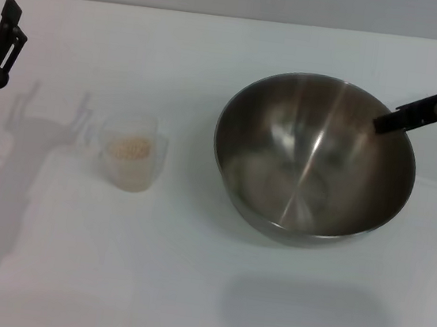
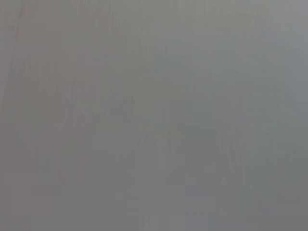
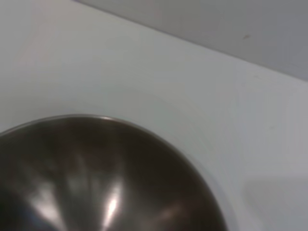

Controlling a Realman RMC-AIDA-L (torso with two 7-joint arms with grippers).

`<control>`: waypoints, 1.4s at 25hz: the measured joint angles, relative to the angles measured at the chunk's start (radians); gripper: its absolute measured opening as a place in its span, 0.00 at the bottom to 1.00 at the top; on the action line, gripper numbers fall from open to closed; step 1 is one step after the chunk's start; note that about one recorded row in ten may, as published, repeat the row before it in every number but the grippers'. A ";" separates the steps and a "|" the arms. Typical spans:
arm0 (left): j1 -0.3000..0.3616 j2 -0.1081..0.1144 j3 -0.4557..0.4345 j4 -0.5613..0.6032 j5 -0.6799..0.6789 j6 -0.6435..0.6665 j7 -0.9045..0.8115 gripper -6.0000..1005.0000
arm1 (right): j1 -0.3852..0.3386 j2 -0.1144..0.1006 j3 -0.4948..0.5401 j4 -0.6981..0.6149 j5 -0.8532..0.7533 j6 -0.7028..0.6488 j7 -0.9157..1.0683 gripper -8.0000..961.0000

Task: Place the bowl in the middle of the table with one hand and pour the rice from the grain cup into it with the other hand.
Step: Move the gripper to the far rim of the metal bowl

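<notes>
Left claw (image 1: 3, 29), a black two-fingered piece, hangs at the far left edge of the head view, raised above the plain white worktop (image 1: 187, 287) and pointing upward; its fingers are spread wide. Its shadow falls across the worktop toward the small translucent plastic grain cup (image 1: 130, 155), which stands upright, well apart from that claw. Pale beige-white rice (image 1: 128, 148) lies as a loose heap inside the cup. To the right of the cup, with a clear gap between them, sits the large round shiny stainless-steel bowl (image 1: 315, 159), resting on the worktop right of centre, with nothing inside it. Reaching in from the right edge, the right claw (image 1: 387, 120) slants down on its arm, one thin black finger lying over the bowl's far-right rim and inside wall; its grip on the rim cannot be told. The right wrist view shows the bowl's rim (image 3: 144, 132) and the worktop beyond.
</notes>
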 joint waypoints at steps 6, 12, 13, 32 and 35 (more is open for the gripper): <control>0.000 -0.001 0.001 0.000 0.001 0.001 0.000 0.83 | 0.008 0.000 -0.008 0.072 0.016 -0.034 -0.017 0.68; -0.001 -0.001 -0.001 0.000 0.001 0.001 0.000 0.83 | 0.032 -0.001 -0.002 0.172 0.026 -0.085 -0.049 0.65; -0.001 -0.001 -0.001 0.000 0.001 0.001 0.000 0.83 | 0.035 -0.001 -0.001 0.183 0.029 -0.091 -0.053 0.65; -0.005 0.000 -0.003 0.000 -0.004 0.008 0.000 0.83 | 0.045 0.001 0.009 0.215 0.035 -0.153 -0.074 0.17; -0.006 0.000 -0.003 0.000 -0.004 0.010 0.000 0.83 | 0.027 0.001 0.011 0.184 0.048 -0.201 -0.085 0.11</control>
